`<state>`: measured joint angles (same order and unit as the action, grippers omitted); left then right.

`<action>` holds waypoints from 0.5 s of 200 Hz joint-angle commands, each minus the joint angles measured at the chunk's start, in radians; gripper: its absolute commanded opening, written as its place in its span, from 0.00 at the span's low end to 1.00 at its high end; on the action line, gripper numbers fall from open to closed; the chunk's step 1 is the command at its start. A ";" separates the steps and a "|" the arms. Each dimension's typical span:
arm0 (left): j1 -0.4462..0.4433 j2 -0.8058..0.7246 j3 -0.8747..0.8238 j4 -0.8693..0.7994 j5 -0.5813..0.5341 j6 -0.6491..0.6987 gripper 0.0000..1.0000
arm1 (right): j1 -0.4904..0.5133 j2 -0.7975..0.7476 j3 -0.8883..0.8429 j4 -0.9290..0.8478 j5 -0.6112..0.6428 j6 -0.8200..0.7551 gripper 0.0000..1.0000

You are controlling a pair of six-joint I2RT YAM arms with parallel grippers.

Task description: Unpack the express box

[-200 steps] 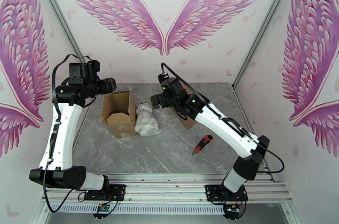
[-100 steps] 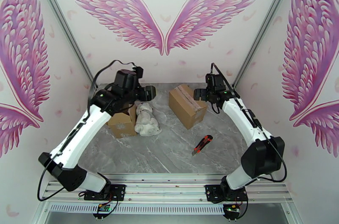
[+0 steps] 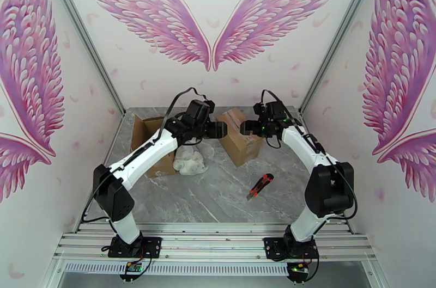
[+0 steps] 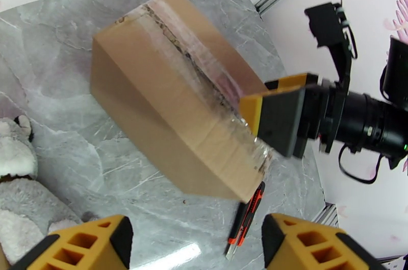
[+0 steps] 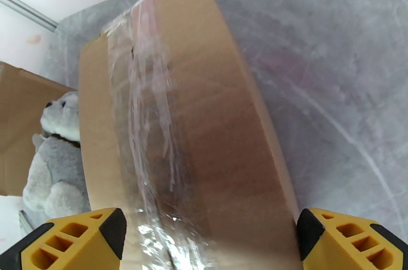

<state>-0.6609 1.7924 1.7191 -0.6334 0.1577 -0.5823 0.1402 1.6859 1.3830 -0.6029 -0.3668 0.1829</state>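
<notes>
Brown box — clear tape seam.

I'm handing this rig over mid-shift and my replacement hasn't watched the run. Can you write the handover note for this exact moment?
Left claw: open, empty, at the left side of the taped box.
Right claw: open, empty, at that box's right side. Neither claw grips it.
Things: the taped box sits at the back middle of the table. The knife lies in front of it, towards the right. The open box is on the left, with the plush toy beside it.
Done: one box is open, its toy apparently out.
Left: the taped box is still sealed. Probably pick up the knife, cut the tape and empty it.
</notes>
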 commanded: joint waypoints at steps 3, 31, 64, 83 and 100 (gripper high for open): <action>0.031 0.090 0.016 0.034 0.045 -0.032 0.71 | 0.006 -0.092 -0.068 0.017 -0.122 0.046 0.88; 0.021 0.157 0.070 0.017 0.080 -0.015 0.71 | 0.024 -0.146 -0.096 -0.004 -0.140 0.067 0.85; 0.033 0.196 0.029 0.055 0.138 -0.020 0.69 | 0.035 -0.185 -0.183 0.049 -0.107 0.123 0.85; 0.030 0.202 0.000 0.087 0.180 -0.013 0.68 | 0.059 -0.181 -0.200 0.062 -0.099 0.136 0.84; 0.019 0.197 -0.017 0.099 0.227 -0.002 0.66 | 0.087 -0.174 -0.189 0.043 -0.090 0.136 0.82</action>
<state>-0.6338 1.9900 1.7317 -0.5854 0.2951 -0.6018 0.1860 1.5112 1.2015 -0.5697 -0.4603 0.2905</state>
